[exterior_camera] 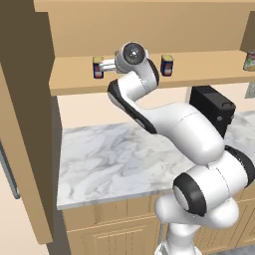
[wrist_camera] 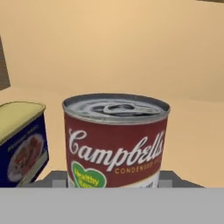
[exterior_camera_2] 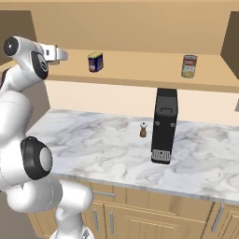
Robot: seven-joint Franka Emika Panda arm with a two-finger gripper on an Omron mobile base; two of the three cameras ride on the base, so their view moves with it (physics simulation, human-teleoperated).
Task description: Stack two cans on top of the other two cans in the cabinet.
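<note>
Two short dark blue cans show on the cabinet shelf in the left base view: one at upper left of centre, just beside the gripper, and another to the right of the arm's wrist. In the right base view, one blue can stands at upper left of centre and one tall red-and-white can stands at upper right, well apart from it on the same shelf. A second tall can fills the middle of the hand view, upright, its ring-pull lid facing up, with a blue can just beside it at the left edge. That tall can sits right at the bottom of the hand view where the finger tips rise, and the tips show on both sides of it, so the can is between the gripper's fingers. Counted across views: two blue cans and two tall cans, none stacked on another. On the marble counter below stand one black appliance and one small brown shaker, near each other at the frame's centre.
</note>
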